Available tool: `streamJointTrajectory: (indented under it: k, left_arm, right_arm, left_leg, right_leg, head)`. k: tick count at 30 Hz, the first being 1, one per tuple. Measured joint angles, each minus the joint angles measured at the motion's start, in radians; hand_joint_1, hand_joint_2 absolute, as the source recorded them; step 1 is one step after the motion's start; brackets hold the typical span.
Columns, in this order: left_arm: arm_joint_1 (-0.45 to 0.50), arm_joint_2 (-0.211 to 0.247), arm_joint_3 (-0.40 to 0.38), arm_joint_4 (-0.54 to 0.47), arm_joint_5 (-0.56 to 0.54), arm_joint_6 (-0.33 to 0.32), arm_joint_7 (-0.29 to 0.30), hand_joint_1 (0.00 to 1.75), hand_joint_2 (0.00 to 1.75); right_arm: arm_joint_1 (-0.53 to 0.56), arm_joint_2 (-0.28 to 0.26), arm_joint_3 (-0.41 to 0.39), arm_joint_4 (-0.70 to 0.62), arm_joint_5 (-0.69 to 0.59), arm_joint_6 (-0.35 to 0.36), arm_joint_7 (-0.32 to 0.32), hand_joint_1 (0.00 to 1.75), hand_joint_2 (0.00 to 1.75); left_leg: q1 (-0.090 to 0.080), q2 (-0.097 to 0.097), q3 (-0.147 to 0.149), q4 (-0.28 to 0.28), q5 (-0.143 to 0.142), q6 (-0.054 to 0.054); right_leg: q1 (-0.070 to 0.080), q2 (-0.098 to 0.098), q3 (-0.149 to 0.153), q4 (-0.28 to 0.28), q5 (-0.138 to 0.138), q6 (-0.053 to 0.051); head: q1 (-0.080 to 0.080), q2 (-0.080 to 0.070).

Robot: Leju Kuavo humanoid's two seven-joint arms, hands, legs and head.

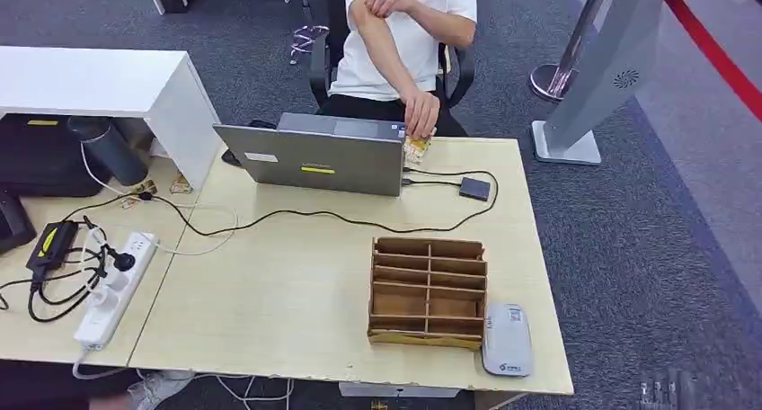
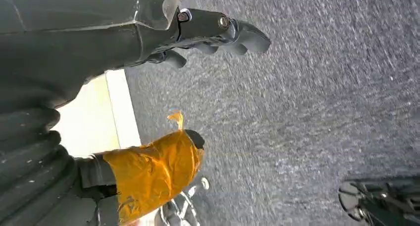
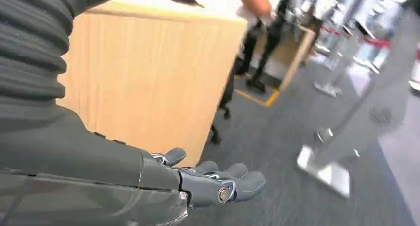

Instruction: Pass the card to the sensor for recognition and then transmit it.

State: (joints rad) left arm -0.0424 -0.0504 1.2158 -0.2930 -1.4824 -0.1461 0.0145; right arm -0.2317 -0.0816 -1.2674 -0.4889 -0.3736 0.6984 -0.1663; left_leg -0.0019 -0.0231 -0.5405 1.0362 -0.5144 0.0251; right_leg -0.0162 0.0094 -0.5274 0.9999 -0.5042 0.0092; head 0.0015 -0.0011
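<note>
Head view showed the cardboard card rack [image 1: 429, 291] at four o'clock; both hands hung empty, fingers loosely apart; any card inside, likely thin and stiff, suits an edge pinch.

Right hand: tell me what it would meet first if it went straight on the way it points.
Probably the grey carpet: the right hand hangs open beside the wooden desk side, nothing close ahead, though depth is unclear.

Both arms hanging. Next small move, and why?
Probably raise the right robot hand above the light wooden table: it hangs empty beside the table over grey carpet, and the compartmented brown cardboard box and flat grey-white device sit on the table's right side.
</note>
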Motion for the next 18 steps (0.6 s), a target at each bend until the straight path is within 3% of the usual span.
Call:
streamJointTrajectory:
  k: [3,4,7,9,13,18]
  left_arm:
    - [0.0,-0.007,0.014,0.0,0.003,-0.004,-0.005,0.0,1.75]
    - [0.001,-0.009,0.021,0.0,0.004,-0.005,-0.005,0.0,1.75]
    - [0.0,-0.014,0.027,0.0,0.006,-0.006,-0.005,0.0,1.75]
    - [0.001,-0.021,0.035,0.0,0.013,-0.005,-0.004,0.0,1.75]
    - [0.001,-0.044,0.056,-0.005,0.039,0.0,0.02,0.0,1.75]
    - [0.0,-0.08,0.107,-0.026,0.083,-0.024,0.073,0.0,1.75]
  right_arm:
    - [0.029,0.054,0.162,-0.162,-0.09,-0.087,0.003,0.0,1.75]
    - [0.046,0.076,0.249,-0.245,-0.127,-0.121,0.007,0.0,1.75]
    - [0.069,0.099,0.354,-0.346,-0.145,-0.135,-0.003,0.0,1.75]
    - [0.099,0.119,0.419,-0.437,-0.092,-0.129,-0.047,0.0,1.75]
    - [0.165,0.189,0.579,-0.742,0.041,-0.195,-0.067,0.0,1.75]
    - [0.232,0.255,0.756,-1.082,0.226,-0.281,-0.14,0.0,1.75]
  left_leg:
    - [0.0,0.0,0.0,0.0,0.0,0.0]
    - [0.0,0.0,0.0,0.0,0.0,0.0]
    - [0.0,0.001,0.0,0.0,0.0,0.0]
    - [0.0,0.0,-0.001,0.0,0.0,0.0]
    - [0.0,0.001,-0.001,0.0,0.0,0.0]
    - [0.0,-0.001,-0.001,0.0,0.0,0.0]
  right_leg:
    - [0.0,0.0,0.0,0.0,0.0,0.0]
    - [0.0,0.0,-0.001,0.001,0.0,0.0]
    - [0.0,0.001,-0.001,0.001,0.0,0.0]
    - [0.0,0.0,-0.001,0.001,0.0,0.0]
    - [0.0,0.001,-0.001,0.001,0.0,0.0]
    - [0.0,0.0,-0.001,0.001,0.0,0.0]
  head:
    - [0.0,0.0]
    - [0.0,0.0]
    - [0.0,0.0]
    - [0.0,0.0]
    - [0.0,0.0]
    - [0.001,0.0]
